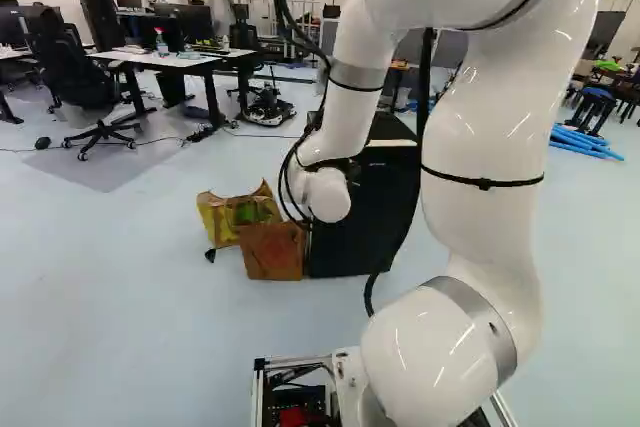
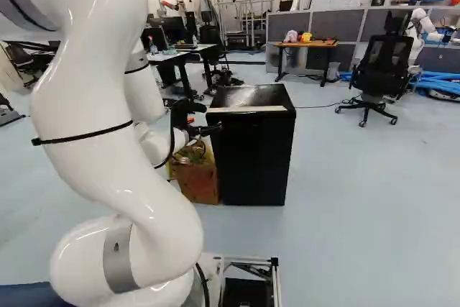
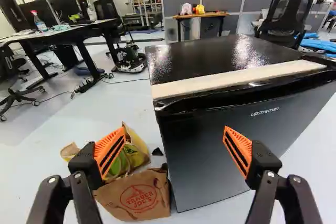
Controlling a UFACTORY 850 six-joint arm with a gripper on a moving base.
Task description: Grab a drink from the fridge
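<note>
The white arm (image 2: 108,106) rises from its lowest joint at the foot of both base views and reaches forward, its wrist bent down toward the left front of the fridge. At its end the black gripper (image 2: 205,118) hangs near the fridge's upper front edge. In the wrist view the gripper (image 3: 175,138) stands wide open with its two orange pads (image 3: 110,150) well apart and holds nothing; one finger shows against the bags, the other against the fridge door. Ahead of it on the floor (image 2: 345,213), a brown paper bag (image 3: 136,198) with a red round print stands just beside the fridge's left side. Behind that bag lies a yellow bag (image 3: 137,150) with green showing in it, and a small dark piece (image 3: 157,151) sits between the yellow bag and the fridge. The fridge (image 2: 251,156) itself stands upright, black, its door closed, with a pale strip (image 3: 236,80) running along the front of its glossy top. Farther off, an office chair (image 2: 383,66) stands at the right of the right base view. At the left of the left base view are a white-topped desk (image 1: 180,60) and another black chair (image 1: 75,67). Beyond, a wooden table (image 2: 305,44) carrying pink and yellow things stands before grey partitions (image 2: 352,25), and another robot (image 2: 417,30) shows behind the office chair.
</note>
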